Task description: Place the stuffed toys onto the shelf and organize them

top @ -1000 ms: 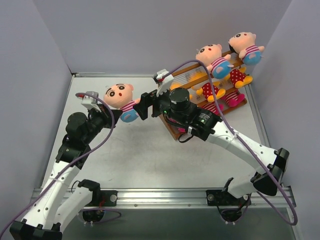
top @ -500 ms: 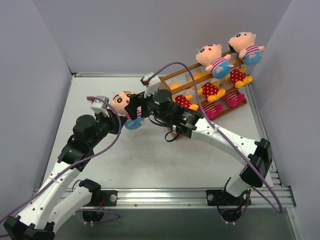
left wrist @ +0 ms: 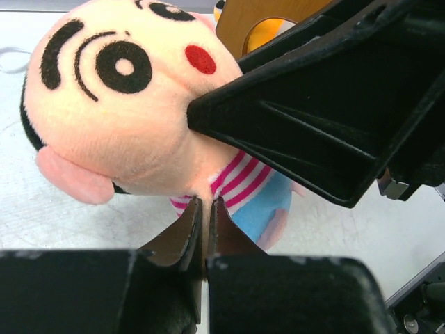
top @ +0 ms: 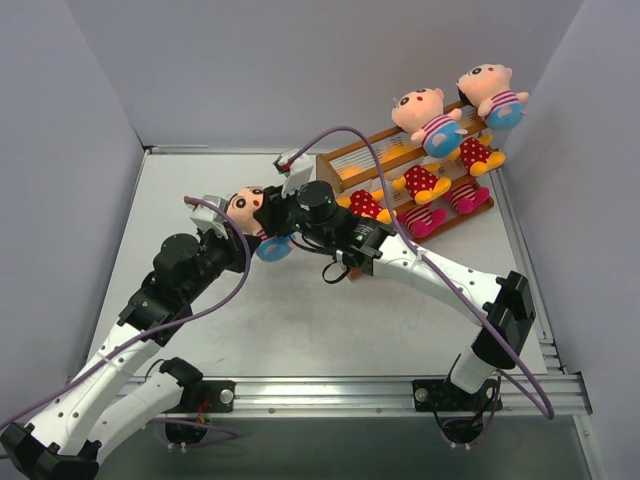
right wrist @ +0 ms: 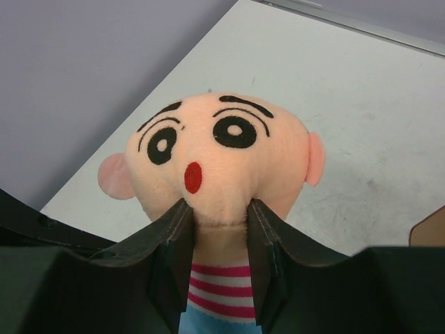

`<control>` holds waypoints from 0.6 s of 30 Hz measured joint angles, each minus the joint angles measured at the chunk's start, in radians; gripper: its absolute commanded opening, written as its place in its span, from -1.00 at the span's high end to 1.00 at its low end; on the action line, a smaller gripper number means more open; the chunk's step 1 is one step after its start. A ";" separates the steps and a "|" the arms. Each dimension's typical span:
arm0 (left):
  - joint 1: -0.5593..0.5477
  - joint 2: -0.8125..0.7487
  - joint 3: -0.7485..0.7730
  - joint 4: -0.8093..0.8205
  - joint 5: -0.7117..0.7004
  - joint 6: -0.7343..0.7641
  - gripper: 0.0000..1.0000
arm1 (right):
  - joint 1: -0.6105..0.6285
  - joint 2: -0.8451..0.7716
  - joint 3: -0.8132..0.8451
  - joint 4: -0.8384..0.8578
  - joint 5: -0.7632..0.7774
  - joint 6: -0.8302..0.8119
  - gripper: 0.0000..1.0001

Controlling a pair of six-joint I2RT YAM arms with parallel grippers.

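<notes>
Handover mid-air. A second ago the right claw [top: 268, 218] stood wide and just short of the boy doll [top: 244, 206]; now that arm has swung in leftward and its fingers [right wrist: 174, 236] have narrowed onto the doll's neck, pressing under the chin in the right wrist view, so it is grasping the doll. The left claw [left wrist: 206, 207] stays clenched on a pinch of the peach fabric at the side of the doll's neck. Both claws are on one doll, held above the desk [top: 300, 330], left of the shelf [top: 365, 143] and not touching it. My read: the transfer is nearly made, and the left must let go before the right can carry the doll over. The shelf already holds two boys on the top tier [top: 425, 115], with polka-dot dolls [top: 420, 183] and magenta-limbed ones [top: 432, 220] lower down. Pose: the left arm reaches up and forward with its wrist angled right; the right arm stretches long across the middle, elbow low, claw pointing left.
</notes>
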State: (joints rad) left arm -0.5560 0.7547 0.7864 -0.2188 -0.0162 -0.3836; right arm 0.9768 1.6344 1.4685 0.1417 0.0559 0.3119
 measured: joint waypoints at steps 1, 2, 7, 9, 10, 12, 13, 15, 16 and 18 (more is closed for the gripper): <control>-0.003 0.000 0.001 0.002 -0.006 0.003 0.95 | 0.000 0.000 0.002 0.000 -0.001 -0.002 0.47; -0.006 0.000 0.001 0.003 -0.009 0.004 0.95 | 0.000 0.000 0.002 0.000 -0.002 -0.003 0.63; -0.008 -0.004 0.002 0.005 -0.014 0.010 0.70 | 0.001 0.000 0.003 0.001 -0.008 -0.021 1.00; -0.009 -0.008 0.002 0.005 -0.016 0.013 0.40 | 0.002 0.000 0.003 0.001 -0.011 -0.029 1.00; -0.010 -0.011 0.002 0.004 -0.018 0.017 0.27 | 0.002 -0.001 0.003 0.001 -0.011 -0.034 1.00; -0.012 -0.019 0.006 0.000 -0.018 0.017 -0.01 | 0.002 -0.005 0.005 -0.004 -0.011 -0.053 1.00; -0.013 -0.024 0.013 -0.003 -0.018 0.020 -0.24 | 0.002 -0.008 0.008 -0.008 -0.010 -0.064 1.00; -0.013 -0.035 0.025 -0.004 -0.017 0.023 -0.44 | 0.002 -0.011 0.029 -0.034 -0.006 -0.090 1.00; -0.013 -0.043 0.032 -0.004 -0.017 0.023 -0.60 | 0.002 -0.011 0.045 -0.047 -0.001 -0.105 1.00; -0.013 -0.062 0.040 -0.003 -0.018 0.024 -0.71 | 0.001 -0.017 0.082 -0.078 0.011 -0.135 1.00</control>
State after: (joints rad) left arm -0.5690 0.6926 0.8268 -0.2218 -0.0341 -0.3595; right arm 0.9775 1.6173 1.5509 0.0639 0.0669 0.1772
